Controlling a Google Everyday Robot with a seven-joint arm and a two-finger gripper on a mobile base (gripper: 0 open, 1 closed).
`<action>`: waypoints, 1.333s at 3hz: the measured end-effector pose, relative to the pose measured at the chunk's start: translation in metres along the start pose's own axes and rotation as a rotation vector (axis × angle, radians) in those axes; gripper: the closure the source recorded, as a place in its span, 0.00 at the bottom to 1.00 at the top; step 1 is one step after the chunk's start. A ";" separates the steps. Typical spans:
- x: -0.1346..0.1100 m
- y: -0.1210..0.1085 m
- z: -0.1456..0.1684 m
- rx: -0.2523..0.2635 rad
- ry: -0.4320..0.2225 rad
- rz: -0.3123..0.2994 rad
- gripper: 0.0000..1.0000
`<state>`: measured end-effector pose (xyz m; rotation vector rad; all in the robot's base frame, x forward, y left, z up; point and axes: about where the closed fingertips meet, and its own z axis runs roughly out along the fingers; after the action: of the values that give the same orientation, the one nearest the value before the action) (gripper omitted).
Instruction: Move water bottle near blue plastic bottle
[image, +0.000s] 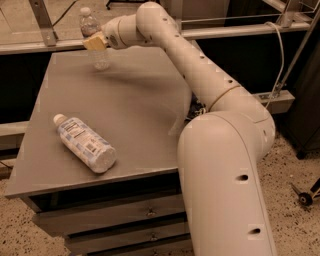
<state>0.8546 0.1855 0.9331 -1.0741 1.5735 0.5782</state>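
The water bottle (93, 30) stands tilted to the left at the far left of the grey table (135, 115); it is clear and ribbed with a white cap. My gripper (95, 41) is at the bottle's middle and covers its label band. The bottle's base rests on the table top. The blue plastic bottle (84, 143) lies on its side near the table's front left. Its white cap points to the far left and its white label faces up. The two bottles are far apart.
My arm (200, 75) reaches across the table from the right, and its large white base (225, 185) stands at the front right corner. Drawers (115, 220) sit under the table top. A metal rail (240, 30) runs behind the table.
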 end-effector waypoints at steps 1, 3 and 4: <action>-0.012 0.000 -0.021 0.002 -0.017 -0.016 0.91; -0.024 0.030 -0.099 -0.054 -0.002 -0.017 1.00; -0.023 0.048 -0.103 -0.113 -0.002 -0.026 1.00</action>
<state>0.7616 0.1318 0.9765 -1.1770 1.5380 0.6566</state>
